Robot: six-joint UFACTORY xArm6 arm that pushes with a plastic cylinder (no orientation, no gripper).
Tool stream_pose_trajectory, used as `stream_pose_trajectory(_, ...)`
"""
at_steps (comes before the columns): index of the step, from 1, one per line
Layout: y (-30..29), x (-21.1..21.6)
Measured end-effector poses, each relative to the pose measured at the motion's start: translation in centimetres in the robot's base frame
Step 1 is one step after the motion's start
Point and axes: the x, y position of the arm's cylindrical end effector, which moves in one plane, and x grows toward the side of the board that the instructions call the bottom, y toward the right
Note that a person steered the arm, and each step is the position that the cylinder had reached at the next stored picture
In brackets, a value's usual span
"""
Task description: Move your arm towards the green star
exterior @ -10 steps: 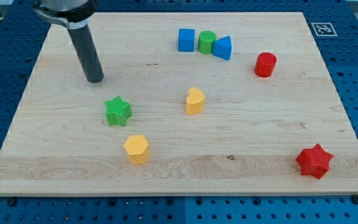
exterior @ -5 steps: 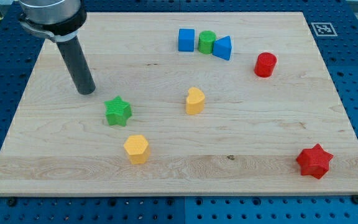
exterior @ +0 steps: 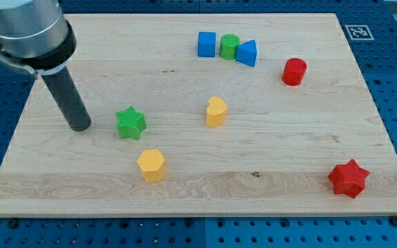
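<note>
The green star (exterior: pixel 130 123) lies on the wooden board (exterior: pixel 267 158), left of centre. My tip (exterior: pixel 80 127) rests on the board just to the star's left, at about the same height in the view, with a small gap between them. The dark rod rises from the tip toward the view's top left.
A yellow hexagonal block (exterior: pixel 151 164) lies below the star and a yellow block (exterior: pixel 216 111) to its right. A blue cube (exterior: pixel 207 44), green cylinder (exterior: pixel 229 46) and blue triangular block (exterior: pixel 247 53) sit at the top. A red cylinder (exterior: pixel 294 71) and red star (exterior: pixel 349 178) are at the right.
My tip has slid down and to the left, from above the green star to level with it on its left side. No block has moved.
</note>
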Motion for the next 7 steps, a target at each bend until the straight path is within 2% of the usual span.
stream_pose_trajectory(4, 0.8, 6.1)
stream_pose_trajectory(7, 3.6, 6.1)
